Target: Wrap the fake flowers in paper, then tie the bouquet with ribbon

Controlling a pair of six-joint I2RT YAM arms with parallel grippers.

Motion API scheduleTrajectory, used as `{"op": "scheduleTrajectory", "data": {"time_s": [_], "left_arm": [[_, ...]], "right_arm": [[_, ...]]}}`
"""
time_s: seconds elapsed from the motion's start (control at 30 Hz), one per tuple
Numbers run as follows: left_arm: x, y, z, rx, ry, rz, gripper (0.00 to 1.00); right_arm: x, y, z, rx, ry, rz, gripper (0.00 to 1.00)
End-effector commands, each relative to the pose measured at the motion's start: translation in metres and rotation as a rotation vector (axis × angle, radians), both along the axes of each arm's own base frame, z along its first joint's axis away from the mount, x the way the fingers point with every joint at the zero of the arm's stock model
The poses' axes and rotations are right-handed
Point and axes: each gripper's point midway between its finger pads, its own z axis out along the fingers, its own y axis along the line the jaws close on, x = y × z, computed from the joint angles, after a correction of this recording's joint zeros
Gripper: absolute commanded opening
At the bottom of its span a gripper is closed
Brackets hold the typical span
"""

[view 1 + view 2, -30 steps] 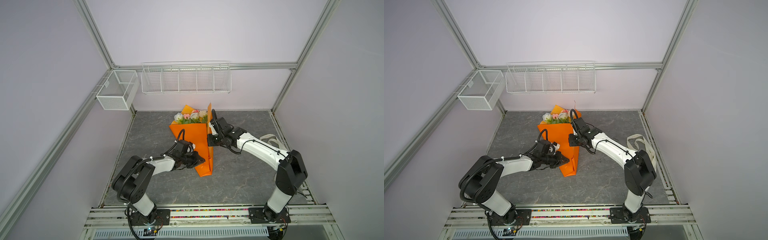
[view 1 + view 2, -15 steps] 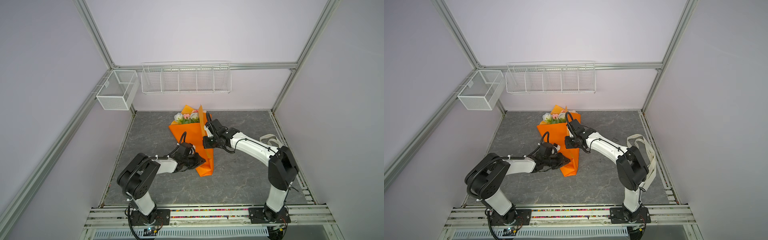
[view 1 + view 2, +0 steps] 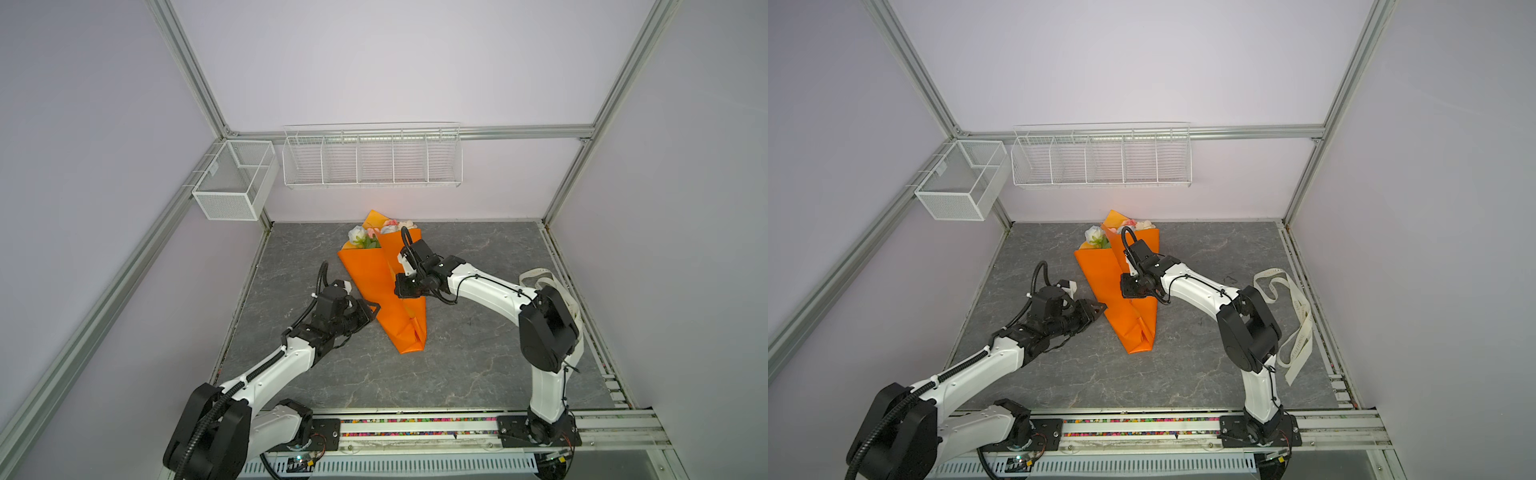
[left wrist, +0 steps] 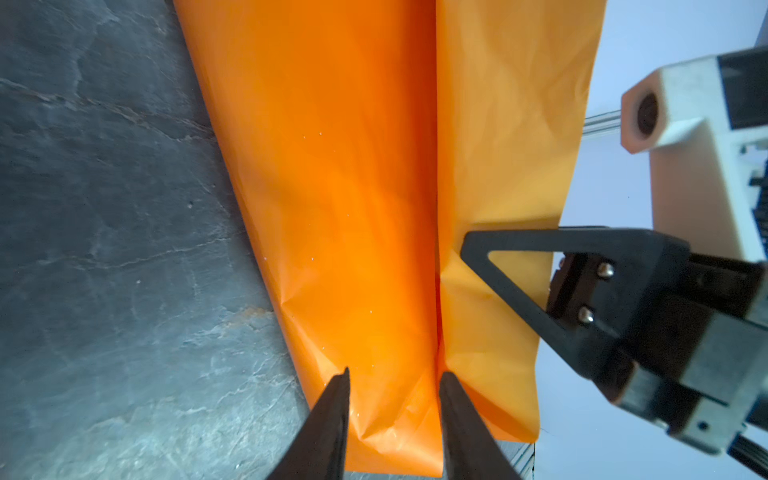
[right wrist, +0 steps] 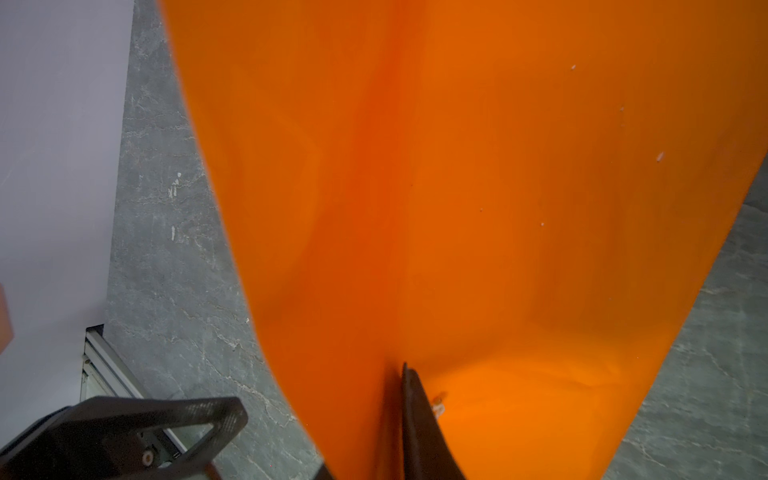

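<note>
In one orange paper (image 3: 365,278): one bouquet (image 3: 358,236)

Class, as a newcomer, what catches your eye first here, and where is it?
A bright orange paper cone lies mid-table, flowers peeking from its far end. The open left gripper points at its left side; the right gripper pinches its raised flap. A pale ribbon lies loose near the right edge.
</note>
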Motion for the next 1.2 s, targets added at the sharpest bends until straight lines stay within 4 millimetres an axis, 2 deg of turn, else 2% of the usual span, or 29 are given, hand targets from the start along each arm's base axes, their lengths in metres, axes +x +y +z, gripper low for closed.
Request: {"op": "scheduleTrajectory", "data": {"time_s": [0.0, 0.1, 0.2, 0.3, 0.37, 0.47, 0.6, 0.67, 0.83, 0.97, 1.07, 1.17], "left_arm": [[-0.011, -0.008, -0.005, -0.039, 0.050, -0.058, 0.34], [-0.012, -0.017, -0.005, -0.087, 0.060, -0.089, 0.34], [-0.012, -0.025, -0.010, -0.118, 0.087, -0.123, 0.34], [-0.016, -0.023, -0.024, -0.115, 0.137, -0.105, 0.32], [-0.016, -0.018, -0.027, -0.118, 0.131, -0.076, 0.32], [-0.014, -0.010, -0.021, -0.112, 0.100, -0.024, 0.38], [-0.007, 0.004, -0.004, -0.095, 0.032, 0.056, 0.52], [0.001, 0.014, 0.009, -0.102, -0.016, 0.092, 0.63], [0.032, 0.026, 0.042, -0.188, -0.087, 0.132, 0.76], [0.065, 0.013, 0.061, -0.278, -0.075, 0.088, 0.85], [0.085, -0.003, 0.061, -0.315, -0.046, 0.025, 0.86], [0.100, -0.013, 0.044, -0.326, 0.006, 0.003, 0.83]], "right_arm": [[0.000, 0.012, -0.003, 0.030, 0.028, 0.009, 0.17], [-0.004, 0.019, -0.013, 0.043, 0.074, 0.026, 0.18], [-0.007, 0.029, -0.016, 0.100, 0.111, 0.042, 0.27], [-0.009, 0.034, -0.003, 0.161, 0.115, 0.066, 0.42], [-0.008, 0.032, 0.011, 0.211, 0.096, 0.060, 0.47], [-0.006, 0.023, 0.020, 0.264, 0.089, 0.037, 0.53], [-0.012, 0.016, 0.015, 0.281, 0.099, 0.032, 0.55], [-0.016, 0.018, 0.012, 0.306, 0.110, 0.042, 0.58], [-0.017, 0.019, 0.010, 0.321, 0.107, 0.039, 0.62], [-0.018, 0.019, 0.011, 0.318, 0.103, 0.050, 0.62], [-0.018, 0.019, 0.010, 0.315, 0.104, 0.050, 0.62], [-0.018, 0.019, 0.010, 0.311, 0.104, 0.051, 0.62]]}}
